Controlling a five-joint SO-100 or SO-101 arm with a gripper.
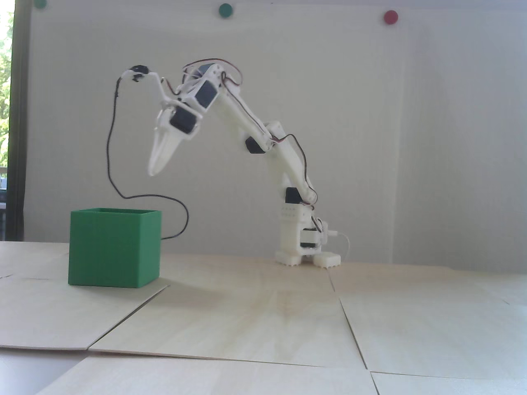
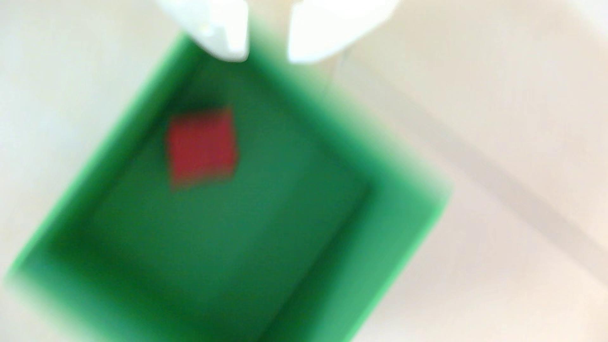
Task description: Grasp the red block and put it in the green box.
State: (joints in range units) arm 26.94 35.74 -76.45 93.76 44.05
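Observation:
The green box (image 1: 114, 247) stands on the table at the left in the fixed view; its walls hide its inside there. In the blurred wrist view the green box (image 2: 394, 230) fills the middle, and the red block (image 2: 202, 148) lies on its floor near the upper left wall. My white gripper (image 1: 153, 170) hangs in the air well above the box, a little right of its top, pointing down. In the wrist view the gripper (image 2: 268, 59) shows a gap between its two white fingertips (image 2: 230, 36) with nothing in it.
A black cable (image 1: 119, 181) loops from the wrist camera down behind the box. The arm's base (image 1: 306, 247) stands at the back middle. Light wooden panels (image 1: 263, 321) cover the table. Green and red round dots (image 1: 390, 17) sit high on the wall.

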